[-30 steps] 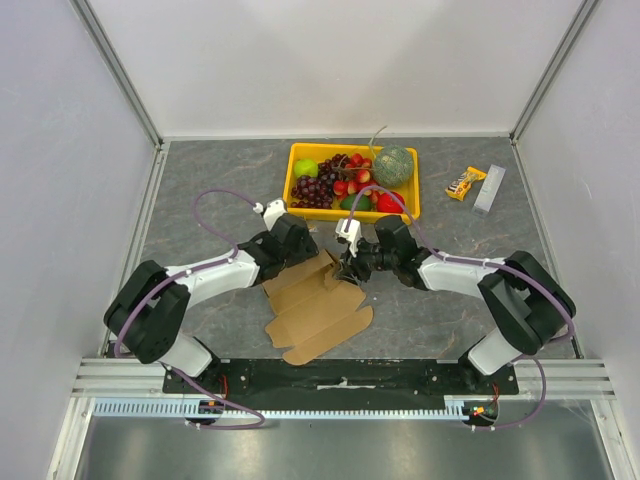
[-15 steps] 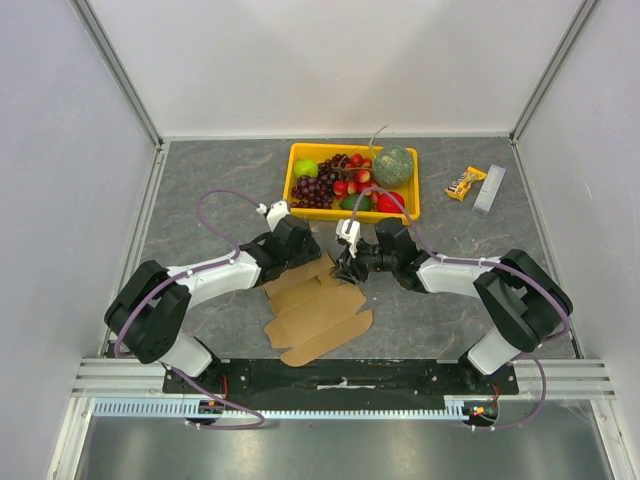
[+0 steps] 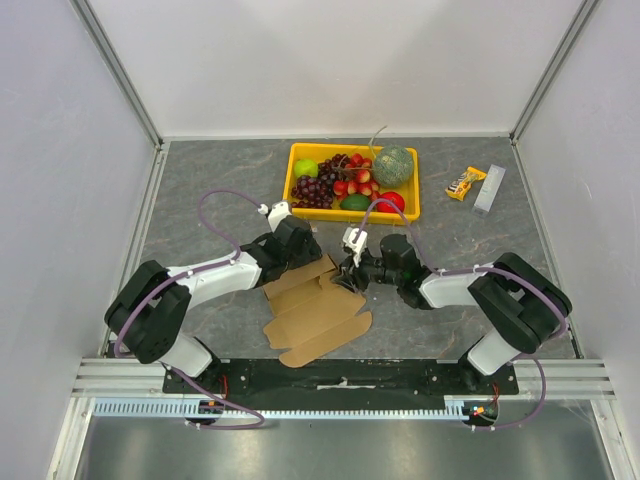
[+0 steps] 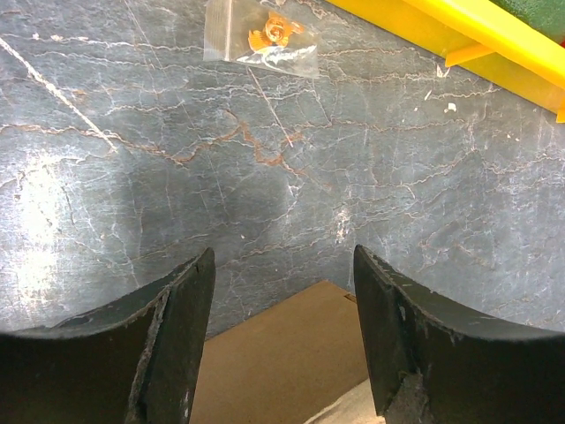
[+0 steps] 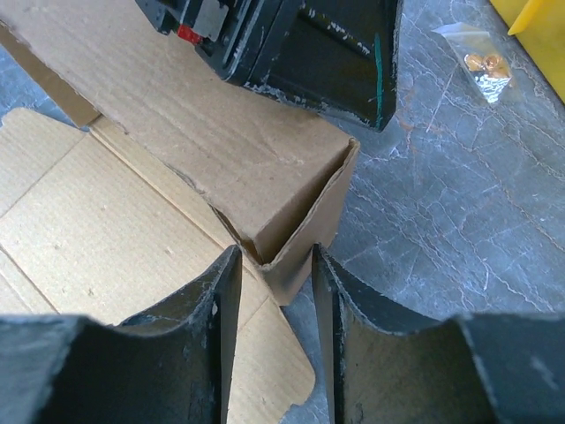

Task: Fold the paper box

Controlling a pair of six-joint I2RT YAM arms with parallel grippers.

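- Brown die-cut cardboard box [image 3: 318,318] lies at six o'clock from the yellow plastic fruit tray [image 3: 290,178], one panel raised.
- Left gripper [image 4: 282,265], jaws spread, apparently backs that panel.
- Right gripper [image 5: 272,261] straddles its corner; pinch unclear.

Plain brown cardboard, paler and ribbed on its inner face: the paper box [image 3: 315,310] sits between the scuffed black fingers [image 5: 177,353] of the right end effector [image 5: 275,256]. Ahead of the black left end effector [image 4: 282,256] runs the grey bench [image 4: 265,177], veined white and rust like marble. Further ahead are a clear bag [image 4: 262,40] of orange bits and a yellow tray [image 3: 292,185] of purple, red and green fruit [image 3: 345,185]. Purple cables [image 3: 215,200] loop over white-and-black arms [image 3: 210,275].
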